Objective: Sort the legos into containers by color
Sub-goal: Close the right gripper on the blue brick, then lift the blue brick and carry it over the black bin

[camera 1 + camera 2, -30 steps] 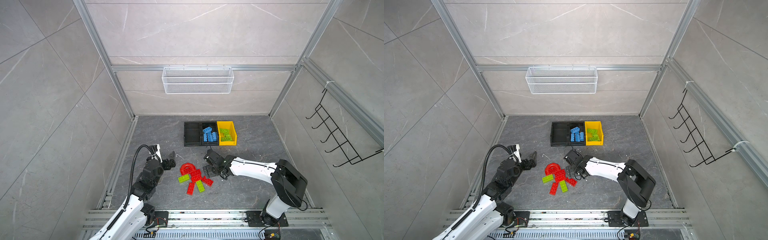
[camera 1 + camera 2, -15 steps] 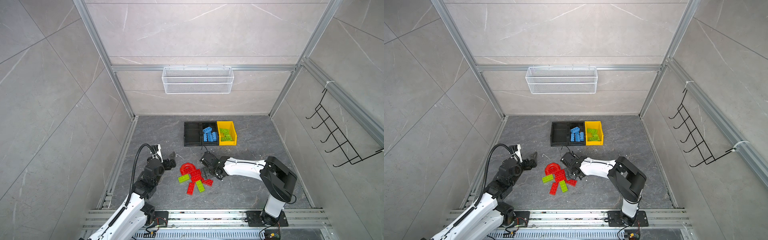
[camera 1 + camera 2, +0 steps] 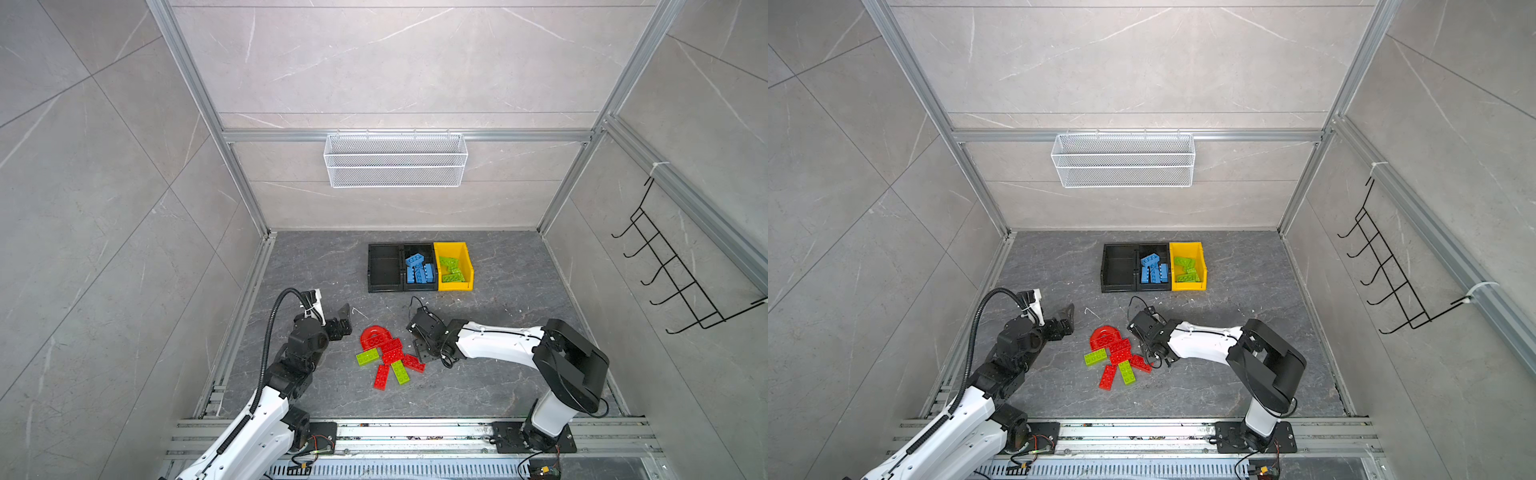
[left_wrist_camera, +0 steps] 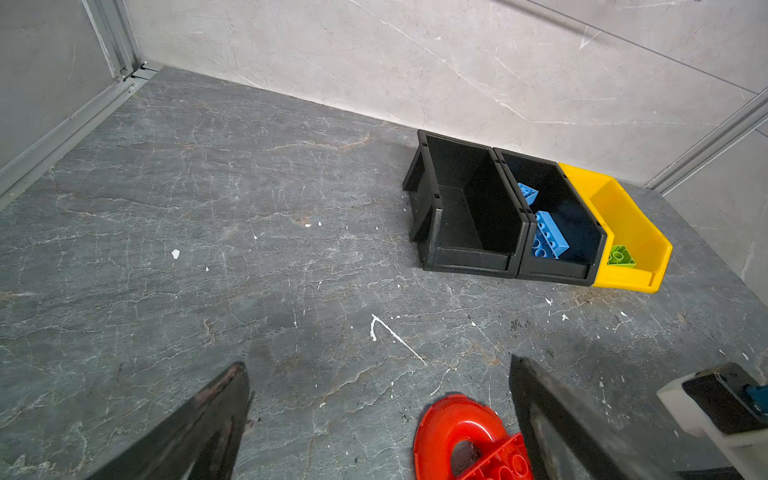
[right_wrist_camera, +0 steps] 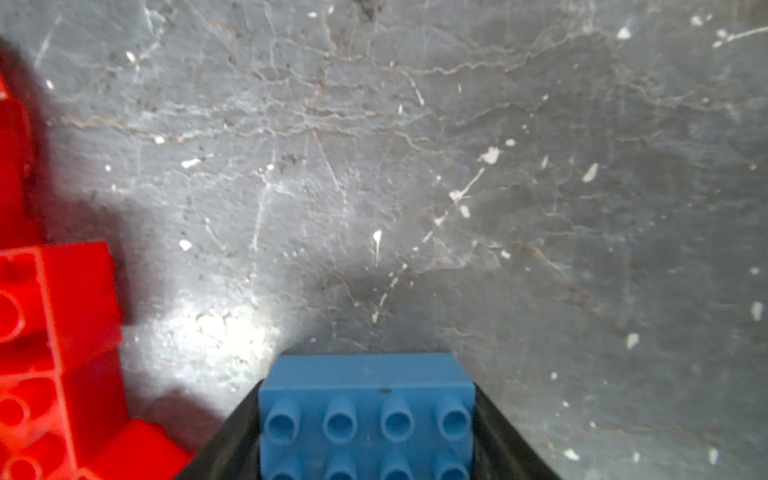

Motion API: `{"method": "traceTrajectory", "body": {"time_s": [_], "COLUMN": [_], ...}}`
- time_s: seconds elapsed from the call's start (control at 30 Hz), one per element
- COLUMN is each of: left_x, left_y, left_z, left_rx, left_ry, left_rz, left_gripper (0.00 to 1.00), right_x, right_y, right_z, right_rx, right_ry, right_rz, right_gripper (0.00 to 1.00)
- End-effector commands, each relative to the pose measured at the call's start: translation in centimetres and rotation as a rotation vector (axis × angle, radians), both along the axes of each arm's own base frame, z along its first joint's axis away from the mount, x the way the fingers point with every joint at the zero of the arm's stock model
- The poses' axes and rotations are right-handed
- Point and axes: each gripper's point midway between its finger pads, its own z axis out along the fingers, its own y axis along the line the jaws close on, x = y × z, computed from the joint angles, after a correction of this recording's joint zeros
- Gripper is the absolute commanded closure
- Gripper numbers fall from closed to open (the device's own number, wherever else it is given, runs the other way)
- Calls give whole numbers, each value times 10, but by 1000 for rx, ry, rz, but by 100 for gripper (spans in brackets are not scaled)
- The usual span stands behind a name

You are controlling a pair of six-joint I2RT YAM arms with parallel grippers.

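The room is a box with pale grey stone walls (image 3: 395, 62) and shiny metal posts. The floor (image 3: 498, 374) is dark grey stone with thin cracks and little white specks.

One white wire basket (image 3: 395, 160) hangs on the back wall. One black hook rack (image 3: 673, 274) hangs on the side wall.

Three bins sit in a row near the back wall, touching each other. The left black bin (image 3: 384, 270) has nothing in it. The middle black bin (image 3: 426, 249) holds a heap of blue bricks (image 3: 419, 272), too jumbled to count. The yellow bin (image 3: 468, 266) holds about three green bricks (image 3: 452, 270).

A small pile lies on the floor between the two arms. It has one red arch (image 3: 372, 332), at least three red bricks (image 3: 381, 376) and two green floor bricks (image 3: 367, 356).

The left gripper (image 4: 378, 363) is wide open and holds nothing. It is just beside the red arch.

The right gripper (image 3: 424, 351) is low, just beside the pile. Its jaws squeeze one blue brick (image 5: 365, 415) between them.
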Motion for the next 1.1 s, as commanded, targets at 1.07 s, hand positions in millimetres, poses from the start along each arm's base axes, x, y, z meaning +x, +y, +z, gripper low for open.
{"method": "traceTrajectory", "body": {"time_s": [1.07], "left_x": [7], "left_y": [8], "left_z": [3], "left_rx": [52], "left_ry": [-24], "left_rz": [42], "left_gripper": [1], "right_x": [246], "right_y": [11], "right_z": [112], "right_rx": [134], "right_ry": [-302], "right_rz": [56], "right_gripper": [50]}}
